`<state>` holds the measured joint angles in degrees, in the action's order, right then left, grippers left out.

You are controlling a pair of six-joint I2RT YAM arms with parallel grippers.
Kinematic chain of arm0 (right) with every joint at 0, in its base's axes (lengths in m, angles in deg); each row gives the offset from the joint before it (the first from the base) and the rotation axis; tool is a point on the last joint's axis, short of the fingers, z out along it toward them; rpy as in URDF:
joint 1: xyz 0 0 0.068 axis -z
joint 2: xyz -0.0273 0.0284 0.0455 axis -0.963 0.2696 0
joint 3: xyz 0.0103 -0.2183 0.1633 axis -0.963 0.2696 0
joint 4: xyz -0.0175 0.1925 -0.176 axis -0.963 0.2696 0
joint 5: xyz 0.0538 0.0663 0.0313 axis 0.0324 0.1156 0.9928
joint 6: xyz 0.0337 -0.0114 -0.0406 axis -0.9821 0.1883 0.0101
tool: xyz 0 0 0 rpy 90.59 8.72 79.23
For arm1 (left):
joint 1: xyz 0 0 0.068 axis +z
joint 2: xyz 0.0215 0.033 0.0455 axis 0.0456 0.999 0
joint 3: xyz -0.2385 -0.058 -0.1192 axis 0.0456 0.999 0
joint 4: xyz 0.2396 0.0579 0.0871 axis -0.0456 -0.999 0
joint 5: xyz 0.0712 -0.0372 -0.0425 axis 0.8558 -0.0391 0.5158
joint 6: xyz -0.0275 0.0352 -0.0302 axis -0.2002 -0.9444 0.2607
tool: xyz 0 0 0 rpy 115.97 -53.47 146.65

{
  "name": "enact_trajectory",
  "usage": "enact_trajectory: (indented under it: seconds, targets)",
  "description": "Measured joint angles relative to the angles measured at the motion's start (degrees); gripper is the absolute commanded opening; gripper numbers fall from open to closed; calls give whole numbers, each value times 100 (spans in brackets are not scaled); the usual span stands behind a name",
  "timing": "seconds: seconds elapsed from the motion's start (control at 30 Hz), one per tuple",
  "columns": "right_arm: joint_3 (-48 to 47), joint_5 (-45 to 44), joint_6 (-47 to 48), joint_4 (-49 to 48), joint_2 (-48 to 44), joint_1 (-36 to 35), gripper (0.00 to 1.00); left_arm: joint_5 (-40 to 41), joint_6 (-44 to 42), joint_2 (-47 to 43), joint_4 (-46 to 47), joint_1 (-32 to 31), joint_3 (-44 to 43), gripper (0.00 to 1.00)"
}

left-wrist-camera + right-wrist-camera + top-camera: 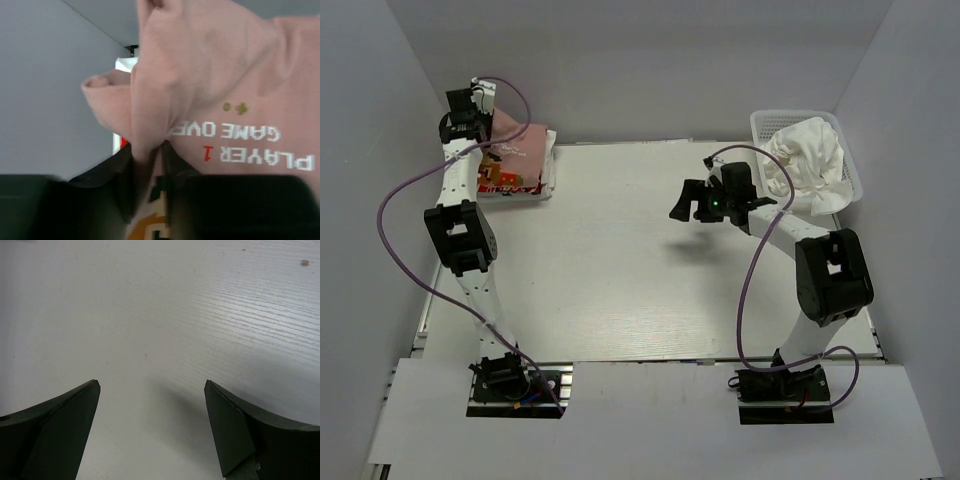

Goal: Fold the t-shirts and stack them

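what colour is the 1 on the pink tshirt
The 1 is red; the left wrist view of the pink t-shirt shows it best.

Counter (620,260): white, matte. Fine wood-grain lines show in right wrist view, plus one small dark speck (305,262).
Far-left corner: folded white t-shirt (505,187) with red print, lying flat on counter close to back wall.
Pink t-shirt (528,145) lies on top of it, not flat, one part raised toward left wall.
Far-right corner: white mesh basket (767,122) stands on counter, crumpled white t-shirts (810,160) heaped inside, spilling over near rim.
Stack and basket well apart, on opposite sides.
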<state>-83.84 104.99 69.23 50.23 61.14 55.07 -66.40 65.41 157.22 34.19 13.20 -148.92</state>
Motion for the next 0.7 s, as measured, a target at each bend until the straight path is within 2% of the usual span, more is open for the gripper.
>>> enact_trajectory:
  seconds: [0.03, 0.07, 0.5, 0.7]
  targets:
    - [-31, -2, 0, 11, 22, -13, 91, 17, 2, 22, 11, 13, 0, 94]
    - [-74, -2, 2, 44, 50, -24, 91, 39, 46, 37, 33, 24, -2, 100]
    - [-114, -111, 146, 295, -122, -160, 91, 31, 702, -87, 190, 63, 61, 100]
    - [293, -181, 146, 240, -629, -160, 91, -487, 1307, -293, 177, -15, 345, 100]
